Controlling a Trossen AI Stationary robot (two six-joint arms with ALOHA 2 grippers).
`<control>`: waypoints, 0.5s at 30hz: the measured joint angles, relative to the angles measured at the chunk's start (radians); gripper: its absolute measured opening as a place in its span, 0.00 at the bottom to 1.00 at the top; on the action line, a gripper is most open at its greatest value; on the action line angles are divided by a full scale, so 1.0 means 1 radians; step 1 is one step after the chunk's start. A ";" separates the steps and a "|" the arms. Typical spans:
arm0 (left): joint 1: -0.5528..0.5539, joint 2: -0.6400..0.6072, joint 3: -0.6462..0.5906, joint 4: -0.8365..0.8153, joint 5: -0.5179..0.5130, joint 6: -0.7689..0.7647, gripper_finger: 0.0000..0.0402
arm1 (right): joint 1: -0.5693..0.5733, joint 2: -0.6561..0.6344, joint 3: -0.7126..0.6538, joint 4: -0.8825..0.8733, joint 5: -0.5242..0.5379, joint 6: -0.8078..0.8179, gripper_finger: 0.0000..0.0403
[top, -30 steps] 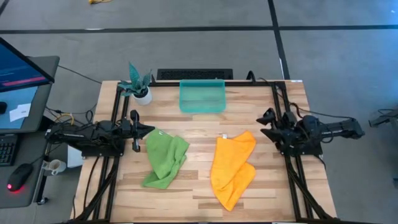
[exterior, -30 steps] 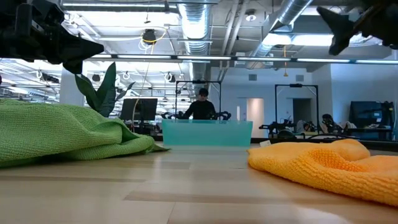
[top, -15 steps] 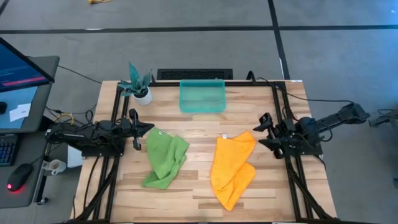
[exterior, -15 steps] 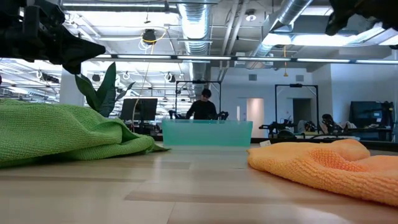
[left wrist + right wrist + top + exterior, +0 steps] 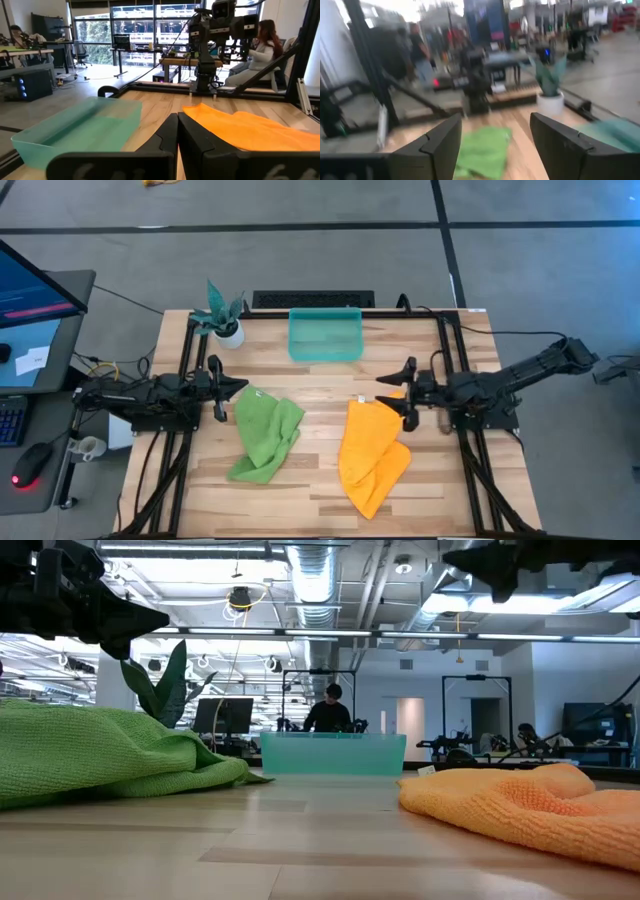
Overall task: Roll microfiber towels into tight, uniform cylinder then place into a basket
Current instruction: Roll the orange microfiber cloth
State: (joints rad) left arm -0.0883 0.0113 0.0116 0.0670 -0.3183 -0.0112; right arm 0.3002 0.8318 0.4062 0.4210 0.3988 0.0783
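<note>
While two towels [image 5: 266,435] lie crumpled, one basket [image 5: 325,336] sits behind them.

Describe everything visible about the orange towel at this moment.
The orange towel is a soft, nubby orange-yellow microfiber cloth lying crumpled and loosely folded, not rolled, on the wooden table, right of centre. A small white tag shows at its far edge. It lies apart from the green towel and nearer than the bin. The open right gripper hovers above its far corner, not touching it as the low view shows.
</note>
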 joint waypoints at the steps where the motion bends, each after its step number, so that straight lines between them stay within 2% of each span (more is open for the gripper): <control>1: 0.000 0.000 0.000 0.000 0.000 0.000 0.00 | -0.006 0.015 0.018 -0.039 0.000 0.000 0.65; 11: 0.000 0.000 0.000 -0.002 0.000 0.013 0.00 | -0.088 0.175 0.103 -0.189 0.000 -0.025 0.65; 15: 0.000 0.000 0.000 -0.003 0.000 0.019 0.00 | -0.121 0.219 0.153 -0.323 -0.005 -0.027 0.65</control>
State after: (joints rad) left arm -0.0883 0.0113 0.0116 0.0643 -0.3180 0.0074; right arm 0.1795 1.0509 0.5592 0.0977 0.3940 0.0517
